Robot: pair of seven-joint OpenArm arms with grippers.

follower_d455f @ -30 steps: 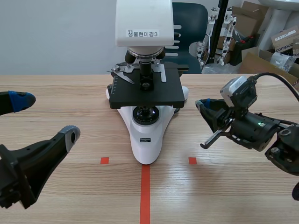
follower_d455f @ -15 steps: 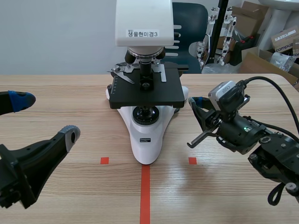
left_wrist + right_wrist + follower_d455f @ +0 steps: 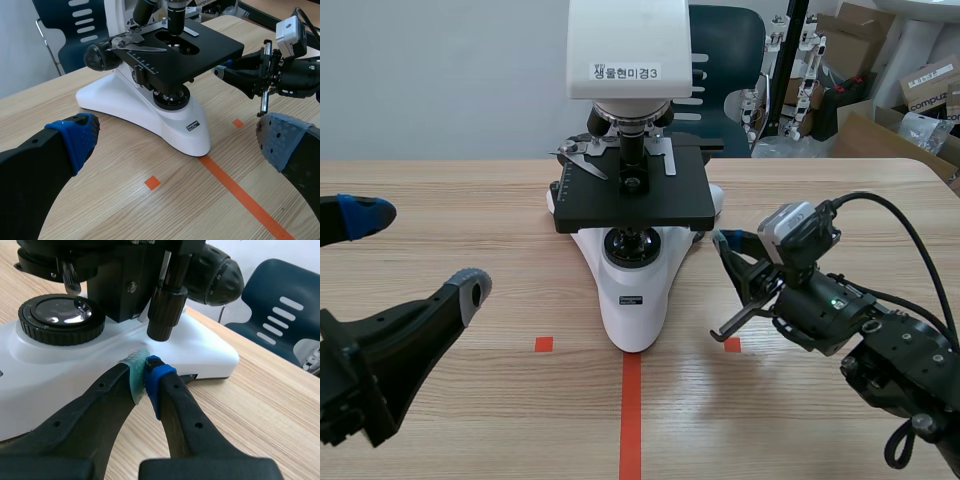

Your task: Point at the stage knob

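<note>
Right wrist view: closed on nothing at the right gripper (image 3: 145, 376), green and blue pads pressed flat together, tips aimed at the stage knob (image 3: 164, 315). Hangs there as a black stacked cylinder under the stage (image 3: 125, 270) of the microscope (image 3: 200, 347), just ahead of and slightly above the pad tips; close, but cannot tell whether touching. Beside the knob, toward the microscope's middle, a round glass light lens (image 3: 62, 315) in a ribbed black ring, set in the white base. Beyond the knob, a large black focus knob (image 3: 216, 274) on the microscope's flank. From the scene view: comes in low from the right, fingertips beside the microscope's right side, under the stage's edge, above the wooden table (image 3: 470, 200). Wide open at the left gripper (image 3: 418, 252), holding nothing, blue pad and grey pad far apart, well clear of the microscope on its left. Behind the table, a dark blue chair (image 3: 725, 60) and cardboard boxes (image 3: 910, 90).
</note>
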